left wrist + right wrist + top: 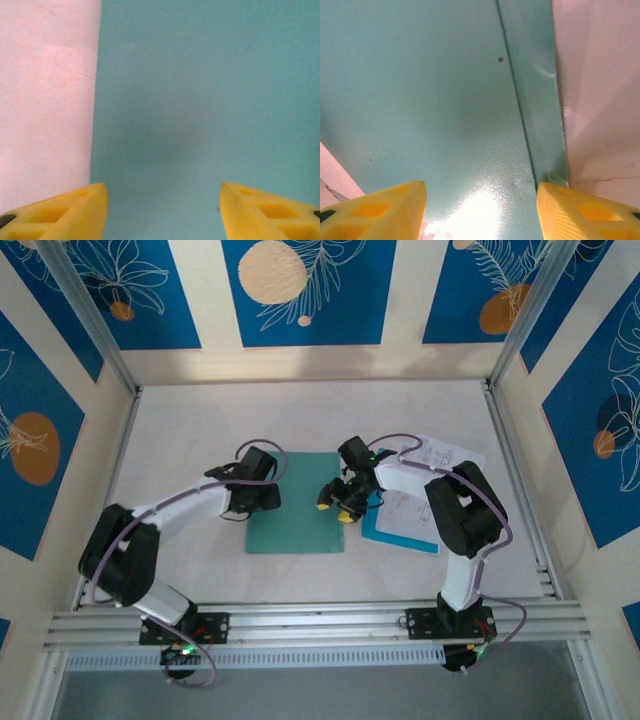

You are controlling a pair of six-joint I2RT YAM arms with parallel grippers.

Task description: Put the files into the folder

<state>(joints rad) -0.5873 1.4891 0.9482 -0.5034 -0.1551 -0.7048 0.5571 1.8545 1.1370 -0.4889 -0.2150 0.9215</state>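
The teal-green folder (295,505) lies flat and closed in the middle of the table. My left gripper (262,502) hovers over its left edge; the left wrist view has the folder (210,90) under the open left gripper (162,192), nothing between the fingers. My right gripper (335,510) is at the folder's right edge, open. In the right wrist view the right gripper (481,189) stands over the folder (430,90), the top leaf's edge set slightly inside the lower leaf, my right fingertip (560,200) by the corner. The files (445,453) lie to the right, partly under my right arm.
A thin light-blue sheet (395,533) lies under the files at the right. Metal frame posts and printed walls close in the table on three sides. Bare table surface (300,415) stretches behind the folder, and more lies to its left (45,100).
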